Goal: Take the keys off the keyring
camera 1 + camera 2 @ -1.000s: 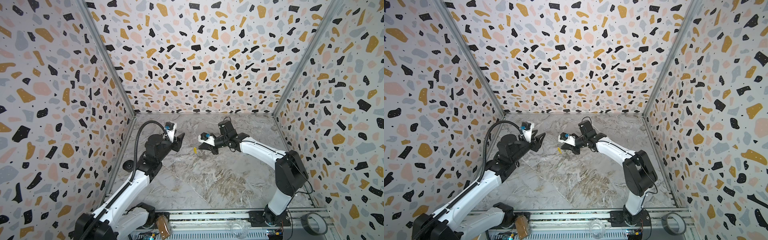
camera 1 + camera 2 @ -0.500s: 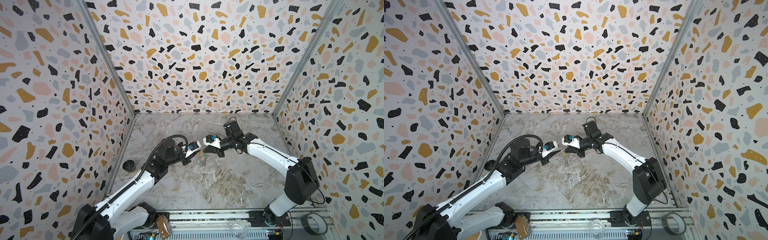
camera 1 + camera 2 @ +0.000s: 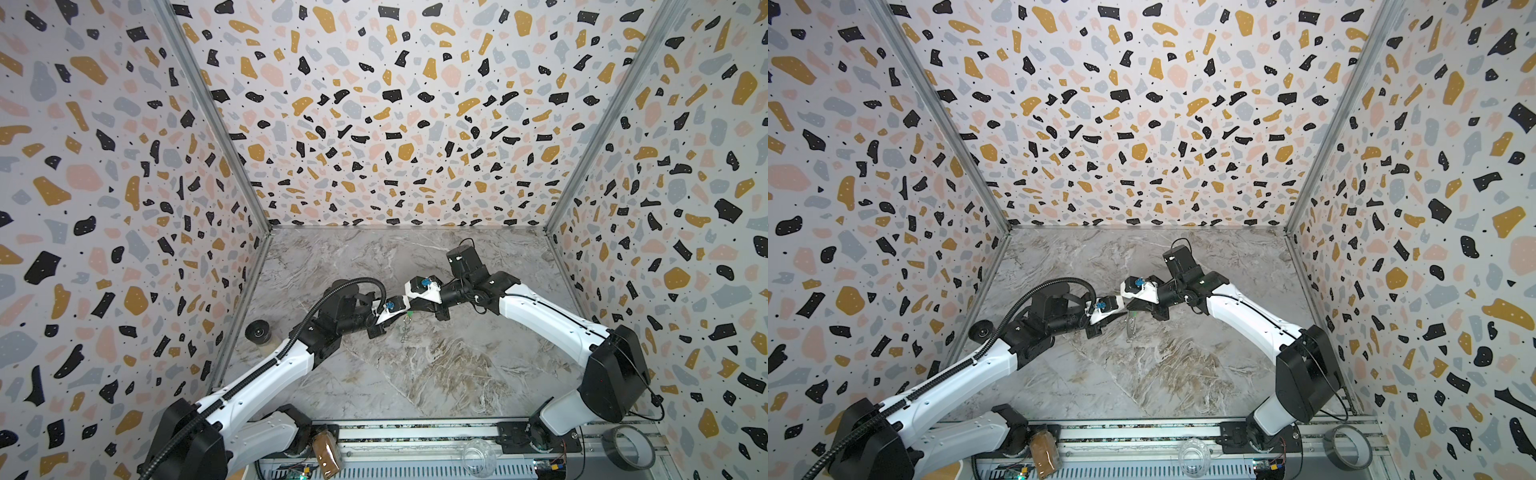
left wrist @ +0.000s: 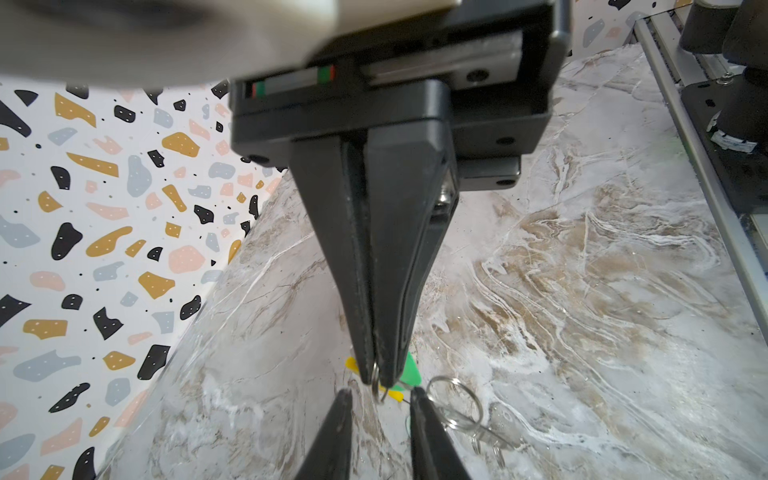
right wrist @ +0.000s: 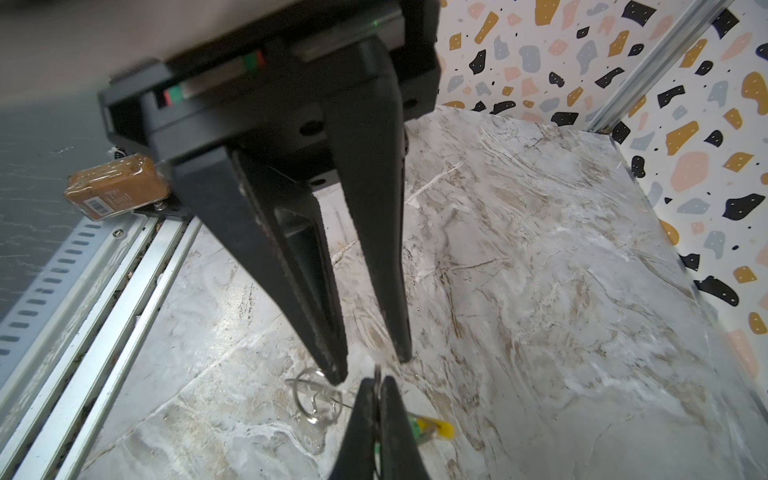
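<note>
keyring [image 5: 433, 428] between right gripper's [image 5: 376, 386] tips

Right pincer [image 3: 410, 310] blocks centre; front tabletop [image 3: 436, 374] open.

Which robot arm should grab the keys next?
Left, I think. The right gripper is busy: it is shut on the keyring. The left gripper is open, with its tips right beside the keys, so it could pinch them and pull.

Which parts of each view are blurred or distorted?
Left wrist view: right claw, shut on the ring, sharp at the tips, its white housing blurred. Right wrist view: left claw sharp at tips, base blurred; table sharp. Both top views: sharp, walls splayed by the wide lens.
</note>
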